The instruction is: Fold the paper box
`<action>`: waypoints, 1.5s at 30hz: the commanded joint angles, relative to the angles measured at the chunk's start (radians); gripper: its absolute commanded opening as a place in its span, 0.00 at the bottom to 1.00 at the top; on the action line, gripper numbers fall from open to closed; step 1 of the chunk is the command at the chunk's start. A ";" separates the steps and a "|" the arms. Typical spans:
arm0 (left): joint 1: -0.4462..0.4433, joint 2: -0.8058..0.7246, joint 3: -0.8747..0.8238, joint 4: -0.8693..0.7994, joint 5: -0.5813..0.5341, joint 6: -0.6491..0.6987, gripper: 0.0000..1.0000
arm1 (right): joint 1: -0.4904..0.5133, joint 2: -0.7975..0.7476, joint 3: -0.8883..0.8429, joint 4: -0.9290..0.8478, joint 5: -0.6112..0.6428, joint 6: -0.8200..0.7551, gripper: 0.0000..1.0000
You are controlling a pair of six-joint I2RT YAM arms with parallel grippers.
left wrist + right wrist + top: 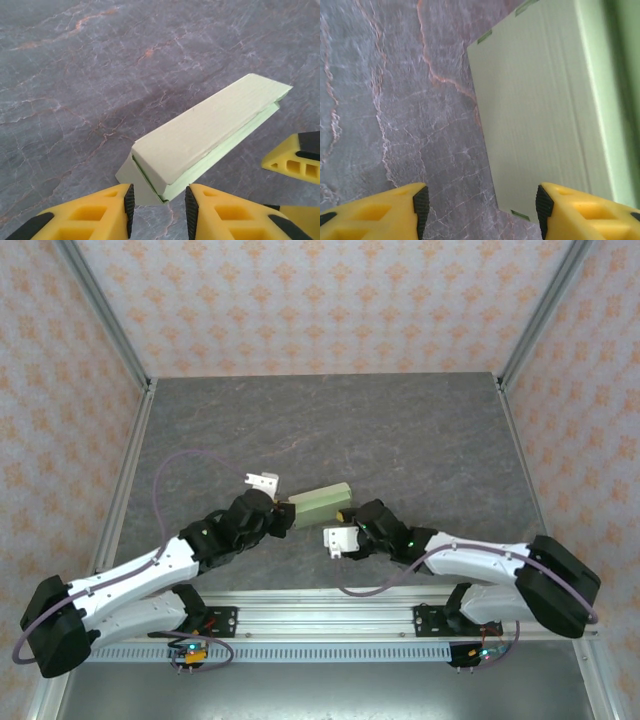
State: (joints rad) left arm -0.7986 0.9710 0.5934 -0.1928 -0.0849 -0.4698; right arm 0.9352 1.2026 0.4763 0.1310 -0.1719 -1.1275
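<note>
Left arm (140, 575) and right arm (480, 560) reached low from the near edge, both angled inward, wrists converging over the middle of the counter (400, 430). Paper box (320, 502) lay on the counter between the wrists as a slim closed rectangle set diagonally, with a flap ajar at the left arm's end. Left gripper (159, 200) was released: jaws parted, box end right at the tips, not clamped. Right gripper (480, 205) was released too, jaws wide, pointing down at the box's other end, one fingertip overlapping its edge; contact unclear.
</note>
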 commanded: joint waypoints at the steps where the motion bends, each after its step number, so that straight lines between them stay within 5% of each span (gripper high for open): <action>1: 0.001 -0.003 0.016 -0.055 -0.027 0.003 0.35 | -0.006 -0.103 0.001 0.036 -0.064 0.021 0.65; 3: 0.007 -0.007 0.030 -0.065 -0.016 -0.009 0.37 | -0.020 -0.130 0.021 0.014 -0.088 0.004 0.67; 7: 0.022 -0.004 0.087 -0.119 -0.064 -0.089 0.98 | -0.055 -0.106 0.066 0.033 -0.111 -0.055 0.72; 8: 0.026 0.002 0.098 -0.128 -0.083 -0.100 1.00 | -0.061 -0.089 0.084 0.032 -0.117 -0.070 0.72; 21: 0.166 0.181 0.157 -0.136 -0.062 -0.205 1.00 | -0.127 0.242 0.313 -0.090 -0.198 -0.208 0.74; 24: 0.188 0.224 0.158 -0.119 -0.029 -0.218 1.00 | -0.127 0.285 0.313 -0.128 -0.218 -0.246 0.56; 26: 0.188 0.246 0.155 -0.094 0.006 -0.219 1.00 | -0.121 0.295 0.275 -0.085 -0.220 -0.247 0.44; 33: 0.188 0.314 0.126 -0.036 0.087 -0.221 1.00 | -0.105 0.318 0.170 0.075 -0.168 -0.213 0.39; 39: 0.188 0.347 0.073 -0.006 0.101 -0.233 0.99 | -0.110 0.284 0.155 0.093 -0.194 -0.142 0.41; 45: 0.188 0.348 0.054 -0.008 0.084 -0.210 0.99 | -0.196 0.124 0.182 -0.006 -0.389 -0.043 0.45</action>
State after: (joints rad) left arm -0.6125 1.2972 0.6907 -0.1406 -0.0032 -0.6994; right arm 0.7792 1.4033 0.6533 0.2325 -0.4202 -1.2510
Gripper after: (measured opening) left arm 0.987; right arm 0.450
